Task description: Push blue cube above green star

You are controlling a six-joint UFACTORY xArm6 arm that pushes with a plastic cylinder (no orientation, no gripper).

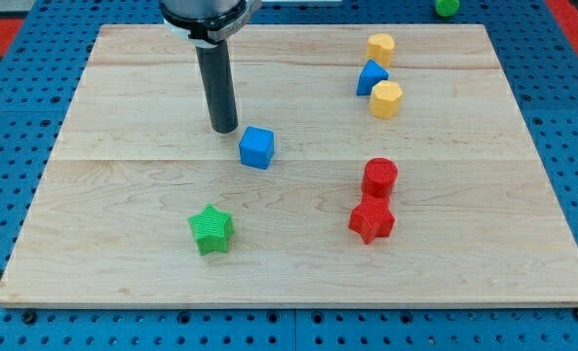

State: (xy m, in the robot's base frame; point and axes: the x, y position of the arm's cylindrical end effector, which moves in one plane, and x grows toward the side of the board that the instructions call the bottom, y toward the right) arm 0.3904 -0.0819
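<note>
A dark rod is reaching down over a pale wooden bench [123, 88], my tip [224, 130] sitting on the planks just to the view's left of the blue cube [256, 147] and slightly nearer the bench's far edge, a narrow gap showing between them. The arm is carrying no jaws, only this rod, so nothing is being held. The blue cube is lying near the middle of the bench, and the green star [211, 230] is resting well apart from it, closer to the near edge and a little toward the view's left. Bare board is lying between the two, with no block in the way.

Toward the far right corner, three blocks are clustering: a yellow block [380, 47], a blue wedge-like block [370, 77] touching below it, and a second yellow block [386, 98]. Nearer the right edge's middle, a red cylinder [379, 176] is standing just above a red star [371, 218]. That is making seven smooth plastic-looking blocks: two blue, two yellow, two red, one green. A blue pegboard [6, 146] is surrounding the bench, with a small green object [447, 7] lying on it at the view's top.
</note>
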